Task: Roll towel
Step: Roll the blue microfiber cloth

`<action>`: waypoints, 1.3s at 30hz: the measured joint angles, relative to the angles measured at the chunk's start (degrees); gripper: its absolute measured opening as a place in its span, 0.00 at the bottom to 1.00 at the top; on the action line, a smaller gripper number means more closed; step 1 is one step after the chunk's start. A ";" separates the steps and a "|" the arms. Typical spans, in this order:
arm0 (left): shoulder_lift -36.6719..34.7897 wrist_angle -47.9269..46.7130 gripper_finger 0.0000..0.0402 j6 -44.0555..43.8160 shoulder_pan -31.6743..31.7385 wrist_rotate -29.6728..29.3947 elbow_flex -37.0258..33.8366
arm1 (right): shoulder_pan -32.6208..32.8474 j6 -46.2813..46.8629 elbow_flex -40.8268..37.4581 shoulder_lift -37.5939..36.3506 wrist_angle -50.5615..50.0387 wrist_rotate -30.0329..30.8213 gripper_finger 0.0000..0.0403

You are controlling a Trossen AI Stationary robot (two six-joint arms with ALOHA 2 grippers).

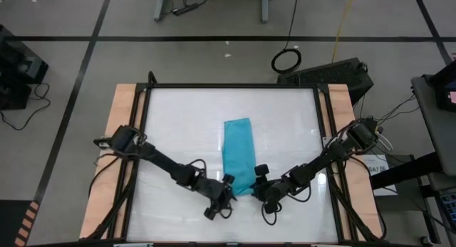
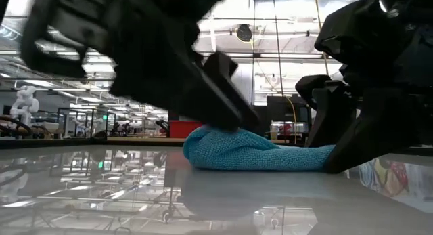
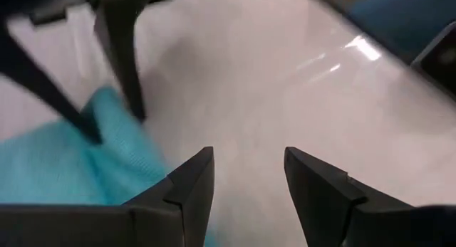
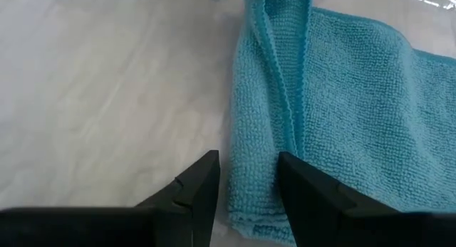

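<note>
The turquoise towel (image 1: 237,151) lies flat on the white table as a long narrow strip, running from far to near and folded lengthwise, with its edges meeting along a seam (image 4: 285,76). My left gripper (image 1: 228,183) is open at the strip's near left corner, with the towel (image 3: 64,169) beside one finger. My right gripper (image 1: 258,177) is open at the near right corner, its fingers either side of the towel's edge (image 4: 249,211). In the low view the towel's near end (image 2: 257,152) shows between the two grippers. My left gripper has one finger (image 2: 226,116) above the table beside the raised near left part of the towel, slanting in from the table's left; the other finger stands over bare table. My right gripper straddles the towel's near right corner (image 4: 246,204), slanting down from the right; I cannot tell whether it touches.
The white tabletop (image 1: 178,126) is bordered by a black frame and wooden side rails (image 1: 125,119). There is free room on both sides of the towel and beyond its far end. Cables and equipment lie on the floor around the table.
</note>
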 joint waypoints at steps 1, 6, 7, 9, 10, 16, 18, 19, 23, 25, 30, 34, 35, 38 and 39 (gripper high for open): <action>0.31 -1.11 0.44 0.06 0.48 -0.33 0.46 | 0.00 0.22 0.00 0.00 0.03 0.00 0.34; 0.25 -8.13 0.44 0.02 2.12 -2.69 0.74 | 0.00 0.57 -0.02 0.02 0.04 0.04 0.34; 0.11 -9.63 0.44 -0.03 2.32 -3.23 0.74 | 0.00 0.54 -0.02 0.02 0.01 0.04 0.34; -0.25 -11.17 0.44 -0.10 2.49 -3.40 0.82 | 0.00 0.50 -0.02 0.02 0.00 0.02 0.34; -0.57 -11.90 0.44 -0.06 2.50 -3.63 0.83 | 0.00 0.50 0.00 0.03 -0.02 0.02 0.34; -3.32 -14.57 0.44 0.84 2.26 -7.55 0.76 | 0.00 0.73 -0.01 0.04 -0.66 0.00 0.34; -4.19 -15.86 0.44 1.68 2.05 -9.24 0.76 | 0.00 0.81 0.00 0.04 -0.74 -0.02 0.34; -4.32 -15.91 0.44 1.88 1.96 -9.73 0.76 | 0.00 0.91 0.00 0.04 -0.85 -0.02 0.34; -4.07 -18.33 0.44 2.88 1.96 -8.01 0.70 | 0.00 1.03 0.00 0.04 -0.90 -0.03 0.34; -3.35 -18.45 0.44 2.87 1.96 -5.98 0.72 | 0.00 1.36 0.00 0.04 -0.92 -0.04 0.34; -3.32 -19.58 0.44 3.34 1.96 -5.27 0.56 | 0.00 1.78 0.00 0.04 -0.93 -0.04 0.34; -3.19 -19.66 0.44 3.44 1.96 -5.13 0.50 | -0.05 2.13 0.00 0.04 -0.94 -0.09 0.34; -2.78 -19.32 0.44 3.41 1.96 -5.12 0.50 | -0.06 2.42 0.00 0.04 -0.96 -0.09 0.34; -2.36 -19.26 0.44 3.30 1.87 -6.56 0.57 | -0.07 3.54 -0.02 0.04 -0.98 -0.09 0.34; -1.79 -18.79 0.44 3.25 1.92 -6.67 0.63 | -0.07 4.13 -0.02 0.04 -1.02 -0.09 0.34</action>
